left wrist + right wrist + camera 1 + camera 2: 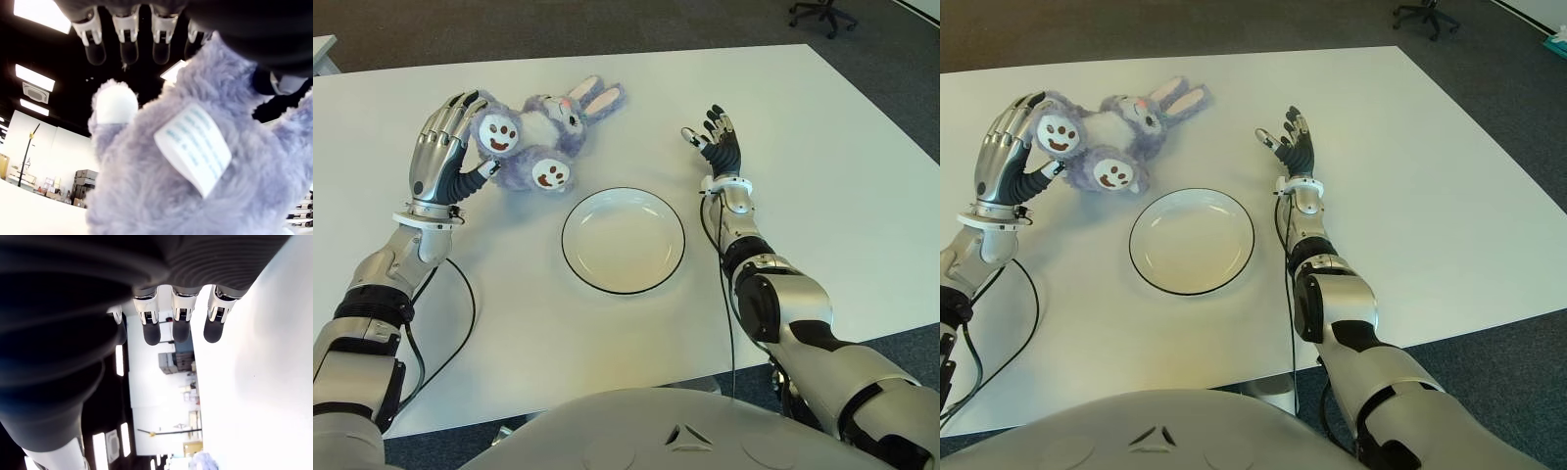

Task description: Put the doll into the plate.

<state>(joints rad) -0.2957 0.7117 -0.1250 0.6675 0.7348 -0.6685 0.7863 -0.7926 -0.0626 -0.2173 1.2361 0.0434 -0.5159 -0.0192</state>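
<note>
Left hand: the left hand is seen at the far left of the white table, raised on its wrist, with the fingers open beside one upturned foot of the doll; the thumb is pressed in from below near the foot's edge. The doll's foot is between them, not yet held.

Left wrist view: purple fur and a white sewn-in label fill the picture just beneath the fingertips; the exact points of contact cannot be told from here, though the fur appears to be pressed against the palm.

Doll: a purple plush rabbit is laid on the table behind and to the left of the plate, its two white soles with brown smiling faces turned toward the camera. Its head and pink-lined ears are pointed away toward the far right. One foot is beside the open left hand; the other is shown just beside the plate's far-left rim, apart from it.

Plate: a round white plate with a dark rim is set flat near the table's middle, between the two hands, with nothing in it.

Right hand: the right hand is shown to the right of the plate, fingers spread and pointing up, nothing held.
</note>
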